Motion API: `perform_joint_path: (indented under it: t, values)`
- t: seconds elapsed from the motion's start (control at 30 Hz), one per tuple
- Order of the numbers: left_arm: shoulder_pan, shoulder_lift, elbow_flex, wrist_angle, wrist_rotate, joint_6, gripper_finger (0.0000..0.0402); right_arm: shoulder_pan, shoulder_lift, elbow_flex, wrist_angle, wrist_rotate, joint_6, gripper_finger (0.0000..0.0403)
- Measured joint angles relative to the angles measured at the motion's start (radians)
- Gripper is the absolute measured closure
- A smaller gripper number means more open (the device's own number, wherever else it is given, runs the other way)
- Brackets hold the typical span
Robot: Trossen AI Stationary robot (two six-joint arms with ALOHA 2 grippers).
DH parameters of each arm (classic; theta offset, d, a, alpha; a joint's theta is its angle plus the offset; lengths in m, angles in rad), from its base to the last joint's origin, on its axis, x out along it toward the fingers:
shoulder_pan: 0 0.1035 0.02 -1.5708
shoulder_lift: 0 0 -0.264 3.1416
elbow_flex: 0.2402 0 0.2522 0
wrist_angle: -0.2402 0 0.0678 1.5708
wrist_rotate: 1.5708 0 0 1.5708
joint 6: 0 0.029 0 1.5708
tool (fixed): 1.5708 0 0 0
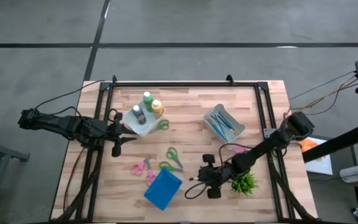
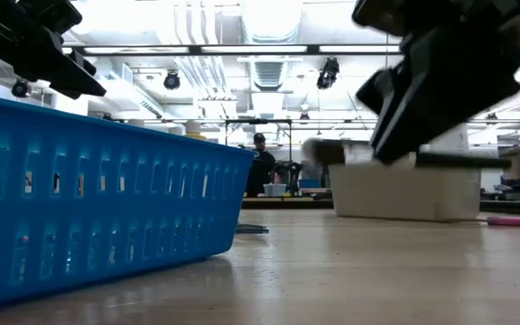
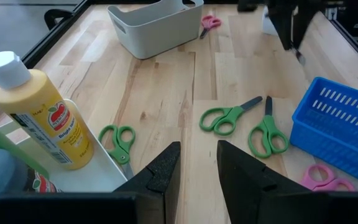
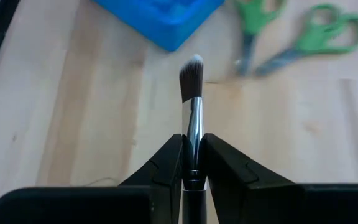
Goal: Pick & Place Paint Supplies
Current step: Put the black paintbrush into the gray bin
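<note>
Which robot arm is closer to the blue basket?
The right. Its tool, holding a brush, sits just beside the blue basket. The left tool is farther off, by the bottle tray.

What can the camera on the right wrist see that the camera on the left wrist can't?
Only the right wrist view shows the paintbrush close up, clamped between the right gripper, bristles pointing forward. Only the left wrist view shows the yellow paint bottle, the grey bin, pink scissors and the left gripper, its fingers slightly apart and holding nothing. Both show the blue basket, green scissors and the wooden table.
</note>
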State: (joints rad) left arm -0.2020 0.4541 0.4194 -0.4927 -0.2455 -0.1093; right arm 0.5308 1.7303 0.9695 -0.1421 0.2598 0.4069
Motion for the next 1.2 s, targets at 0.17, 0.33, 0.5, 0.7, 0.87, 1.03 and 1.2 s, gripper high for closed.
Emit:
perform_joint_path:
  t: [0.17, 0.33, 0.5, 0.7, 0.87, 1.03, 1.2]
  values:
    - [0.0, 0.0, 0.0, 0.0, 0.0, 0.0, 0.0293, -0.001, -0.108, -0.001, -0.105, 0.09, -0.003, 0.0345]
    - [0.0, 0.0, 0.0, -0.005, 0.0, 0.0, 0.0293, -0.001, -0.228, -0.004, -0.166, 0.209, 0.004, 0.0345]
    - [0.0, 0.0, 0.0, -0.007, 0.0, 0.0, 0.0293, -0.009, -0.343, -0.005, -0.241, 0.361, 0.119, 0.0345]
    - [0.0, 0.0, 0.0, -0.008, 0.0, 0.0, 0.0293, -0.046, -0.447, -0.008, -0.475, 0.466, 0.374, 0.0345]
    - [0.0, 0.0, 0.0, -0.008, 0.0, 0.0, 0.0293, -0.092, -0.487, -0.009, -0.673, 0.521, 0.53, 0.0345]
    - [0.0, 0.0, 0.0, -0.008, 0.0, 0.0, 0.0293, -0.155, -0.494, -0.014, -0.732, 0.532, 0.584, 0.0345]
    - [0.0, 0.0, 0.0, -0.008, 0.0, 0.0, 0.0293, -0.22, -0.485, -0.038, -0.743, 0.52, 0.584, 0.0345]
